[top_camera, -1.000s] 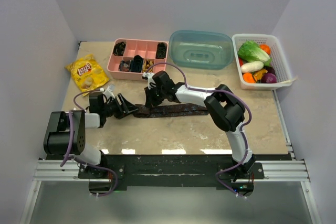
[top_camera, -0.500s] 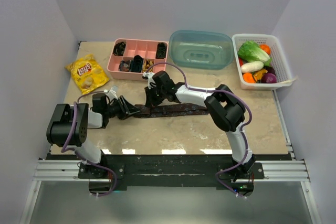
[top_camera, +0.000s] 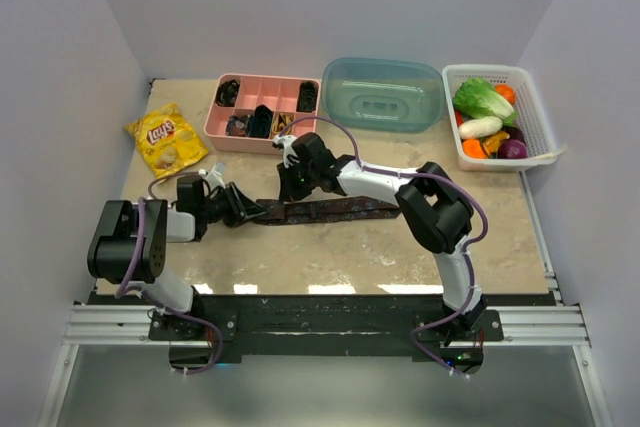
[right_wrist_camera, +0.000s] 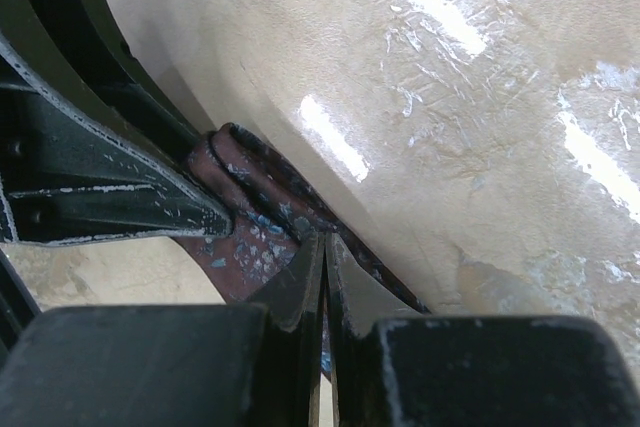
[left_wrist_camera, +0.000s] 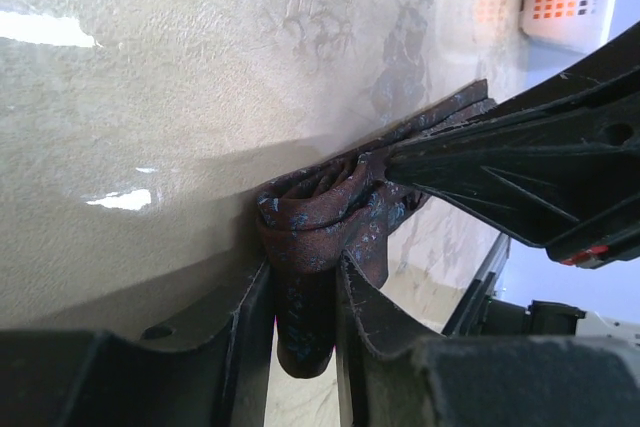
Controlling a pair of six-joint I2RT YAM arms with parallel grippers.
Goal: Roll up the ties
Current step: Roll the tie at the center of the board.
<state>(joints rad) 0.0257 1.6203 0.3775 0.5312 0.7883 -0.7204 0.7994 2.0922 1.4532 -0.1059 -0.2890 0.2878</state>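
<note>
**A:** What has changed in the last second?

**B:** The left end effector (top_camera: pixel 243 213) has slid in along the tabletop (top_camera: pixel 380 252) to the left end of the tie (top_camera: pixel 335 210) and narrowed. A second ago it gaped just short of the fabric. Now its fingers (left_wrist_camera: pixel 245 347) sit on either side of the folded-over end, and the cloth fills the gap between them.

**A:** And the other one?

**B:** The right end effector (top_camera: pixel 293 190) hasn't budged. It is pinched almost fully closed on the tie, a little way in from that same end, with only a thin layer of fabric between the tips.

**A:** Where does the tie lie?

**B:** It is stretched left to right across the middle of the tabletop, flat for most of its length. Only the left end is bunched into a loose first fold, between the two end effectors.

**A:** What does that mean for the rolling?

**B:** I'd say the roll is barely begun. With the fold gripped, the left one looks set to turn it over while the right stops the strip sliding. The long tail is yet to be rolled.
</note>
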